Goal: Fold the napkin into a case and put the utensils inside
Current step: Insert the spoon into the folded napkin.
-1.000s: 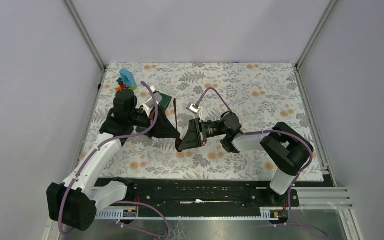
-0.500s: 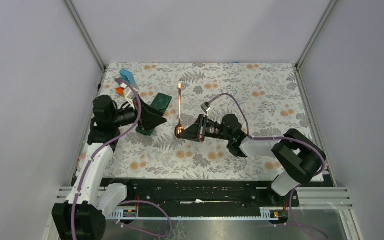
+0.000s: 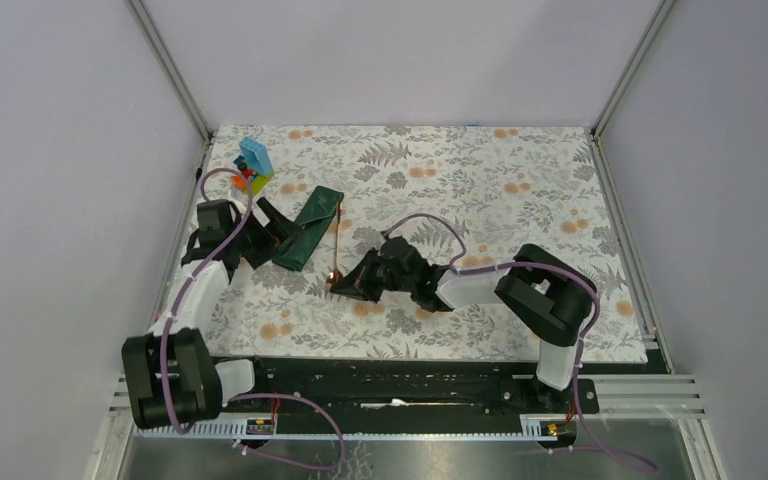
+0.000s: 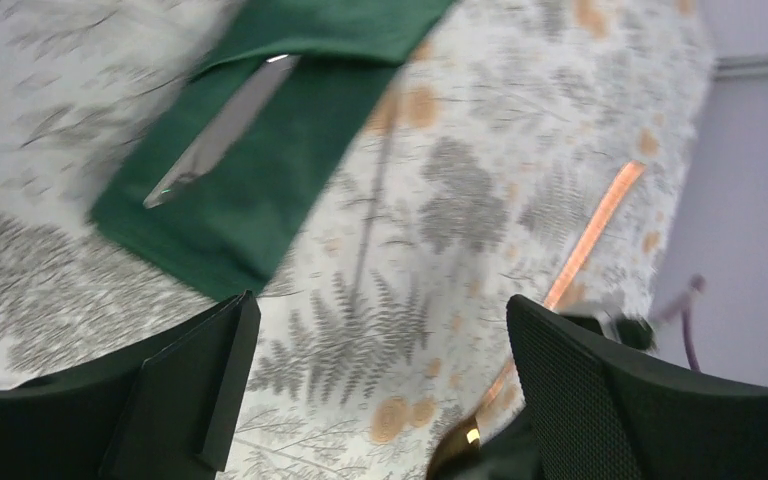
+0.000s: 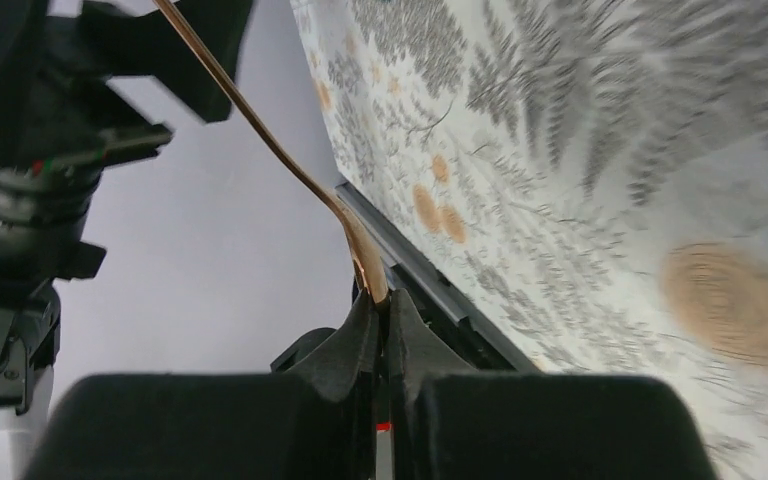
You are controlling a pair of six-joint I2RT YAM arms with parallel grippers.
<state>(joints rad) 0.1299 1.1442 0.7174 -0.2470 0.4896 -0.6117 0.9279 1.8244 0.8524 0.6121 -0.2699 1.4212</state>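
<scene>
Right wrist view: right jaws clamp a utensil (image 5: 363,262); left jaws spread wide near case (image 4: 295,140).

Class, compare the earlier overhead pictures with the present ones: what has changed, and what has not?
The left pincer opened and drew back leftward, off the case. The right pincer shut on the copper utensil and lowered it toward the table, slightly leftward. The case and the toy block stack stayed put.

Left pincer (image 3: 279,229) flanks case (image 3: 310,222) left, utensil (image 3: 336,258) right (block stack (image 3: 252,164) beyond).
</scene>
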